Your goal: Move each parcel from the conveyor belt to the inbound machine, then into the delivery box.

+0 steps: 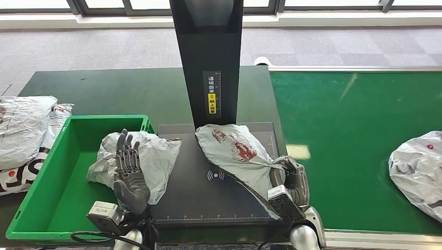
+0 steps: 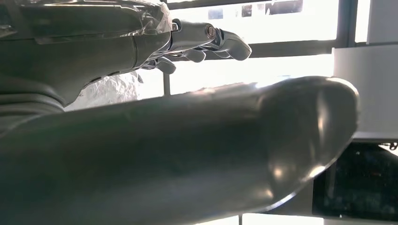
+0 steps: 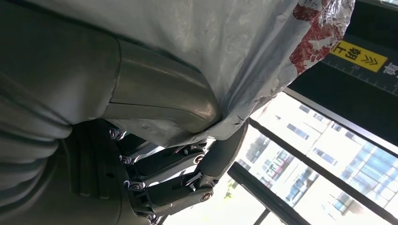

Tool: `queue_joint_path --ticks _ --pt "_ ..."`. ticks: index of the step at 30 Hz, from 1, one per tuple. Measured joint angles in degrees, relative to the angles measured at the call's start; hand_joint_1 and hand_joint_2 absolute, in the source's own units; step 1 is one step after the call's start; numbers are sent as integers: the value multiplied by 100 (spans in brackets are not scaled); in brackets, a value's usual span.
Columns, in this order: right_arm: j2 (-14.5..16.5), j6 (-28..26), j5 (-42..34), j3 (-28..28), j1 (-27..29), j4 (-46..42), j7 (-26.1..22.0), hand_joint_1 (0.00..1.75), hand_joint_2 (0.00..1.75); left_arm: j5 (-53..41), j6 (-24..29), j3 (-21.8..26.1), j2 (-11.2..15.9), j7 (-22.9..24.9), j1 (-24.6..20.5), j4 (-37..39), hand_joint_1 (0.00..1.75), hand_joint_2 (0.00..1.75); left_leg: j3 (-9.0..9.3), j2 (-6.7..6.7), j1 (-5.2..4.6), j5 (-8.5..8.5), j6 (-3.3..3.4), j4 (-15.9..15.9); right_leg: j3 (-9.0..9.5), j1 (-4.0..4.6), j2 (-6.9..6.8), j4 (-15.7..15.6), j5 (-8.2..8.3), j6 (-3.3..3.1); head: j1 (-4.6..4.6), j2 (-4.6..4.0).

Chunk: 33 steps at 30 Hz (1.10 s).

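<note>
A grey parcel with a red print [image 1: 237,151] lies on the black platform of the inbound machine [image 1: 208,195], under its dark post. My right hand [image 1: 289,182] grips the parcel's near corner; in the right wrist view the grey parcel [image 3: 244,51] is pinched between thumb and fingers [image 3: 187,168]. A second crumpled grey parcel [image 1: 151,159] straddles the rim of the green delivery box [image 1: 57,187] and the platform. My left hand [image 1: 127,166] stands open in front of that parcel, fingers straight up. In the left wrist view the left hand [image 2: 197,40] holds nothing.
Another grey parcel [image 1: 417,172] lies on the green conveyor belt [image 1: 354,130] at the right. Several white bags [image 1: 26,130] are piled left of the delivery box. The machine's post [image 1: 208,57] rises at the platform's far side.
</note>
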Motion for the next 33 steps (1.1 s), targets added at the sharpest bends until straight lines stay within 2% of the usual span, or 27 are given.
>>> queue_joint_path --ticks 2,3,4,16,23,30,33 --pt "3 82 -1 4 -79 167 9 38 175 136 -57 -1 -1 0 -1 4 0 0 -1 2 0 -1 -1 0 -3 1 1 0 0 0 0 0" --pt "4 116 -3 7 -132 279 -3 7 175 192 -126 -8 -1 0 -4 10 0 0 -1 3 0 0 -1 0 -4 1 1 0 0 0 0 0" --pt "7 146 -8 9 -181 391 -27 0 175 217 -200 -26 -2 0 -9 18 0 0 -1 4 0 0 -1 0 -5 1 2 0 0 0 0 0" --pt "19 522 -191 65 -219 577 -207 0 175 -99 -356 -219 2 0 -54 45 0 0 1 8 0 -1 -1 0 -6 0 5 -1 1 0 0 0" --pt "19 1331 -642 126 -104 437 -402 0 175 -256 -593 -354 16 0 -95 129 0 0 1 8 0 0 -1 0 -6 0 4 -1 1 0 0 0" --pt "0 2140 -1013 472 88 -30 -460 0 175 -622 -783 -407 26 2 -122 244 0 0 1 10 0 -1 -1 0 -9 1 7 -1 0 0 0 0" --pt "-46 2289 -1132 604 161 -211 -494 0 175 -1148 -600 -497 43 33 -153 319 0 131 1 9 0 -1 -1 0 -7 0 6 -1 1 0 1 0"
